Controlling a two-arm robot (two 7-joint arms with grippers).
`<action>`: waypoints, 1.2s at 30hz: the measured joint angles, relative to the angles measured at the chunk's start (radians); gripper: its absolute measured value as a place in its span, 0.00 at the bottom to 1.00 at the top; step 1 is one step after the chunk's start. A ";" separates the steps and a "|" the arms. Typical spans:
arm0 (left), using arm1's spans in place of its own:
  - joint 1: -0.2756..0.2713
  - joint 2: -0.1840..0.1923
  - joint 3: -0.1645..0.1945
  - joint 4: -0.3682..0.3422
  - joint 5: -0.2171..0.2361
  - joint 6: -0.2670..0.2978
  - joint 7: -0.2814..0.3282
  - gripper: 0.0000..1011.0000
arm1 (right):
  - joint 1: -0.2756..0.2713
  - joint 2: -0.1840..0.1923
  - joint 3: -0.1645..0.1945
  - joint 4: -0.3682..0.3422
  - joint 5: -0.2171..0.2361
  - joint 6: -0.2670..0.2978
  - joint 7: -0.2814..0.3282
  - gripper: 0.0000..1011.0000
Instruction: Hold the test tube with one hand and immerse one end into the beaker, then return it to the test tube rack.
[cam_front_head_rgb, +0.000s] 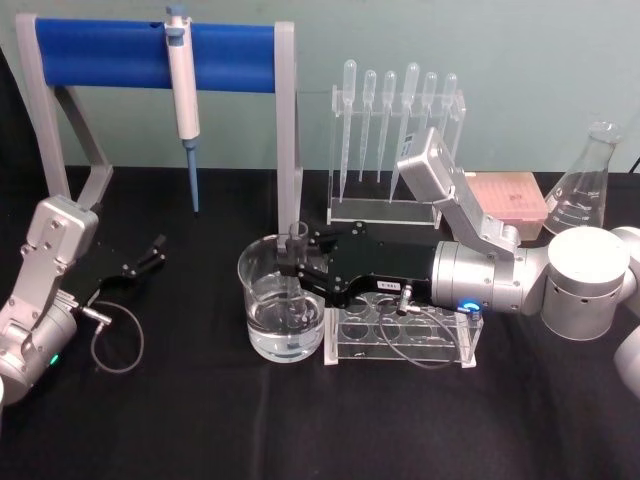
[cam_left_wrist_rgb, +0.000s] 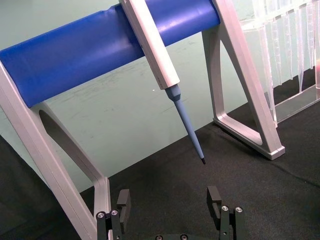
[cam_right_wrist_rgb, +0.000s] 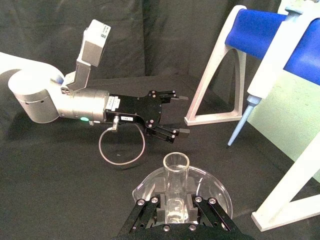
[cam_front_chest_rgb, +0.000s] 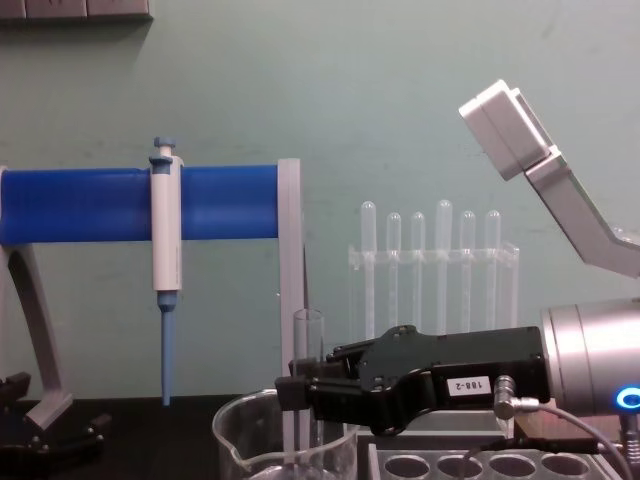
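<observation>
Above black table (cam_front_head_rgb: 200, 420), records right gripper (cam_front_head_rgb: 293, 256) clamped on upright test tube (cam_front_chest_rgb: 307, 340), lower end down inside beaker (cam_front_head_rgb: 262, 300) just beside rack (cam_front_head_rgb: 400, 340), on its left; records left gripper (cam_front_head_rgb: 152, 252) parked near table's left side, fingers apart, holding nothing.

Blk table (cam_front_head_rgb: 200, 430): beaker (cam_front_head_rgb: 283, 312), tube rack (cam_front_head_rgb: 362, 337), pipettor stand (cam_front_head_rgb: 100, 50), flask (cam_front_head_rgb: 580, 195).

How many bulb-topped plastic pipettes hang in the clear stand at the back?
6. The clear plastic pipettes hang in one row in the acrylic stand, behind the right tool gripping the glass test tube in the glass beaker; its wrist camera hides some tips.
</observation>
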 joint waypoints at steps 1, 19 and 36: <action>0.000 0.000 0.000 0.000 0.000 0.000 0.000 0.99 | 0.000 0.000 0.000 0.000 0.000 0.000 0.000 0.23; 0.000 0.000 0.000 0.000 0.000 0.000 0.000 0.99 | 0.000 0.000 0.000 0.000 0.000 0.000 0.000 0.23; 0.000 0.000 0.000 0.000 0.000 0.000 0.000 0.99 | 0.000 0.000 0.000 0.000 0.000 0.000 0.000 0.23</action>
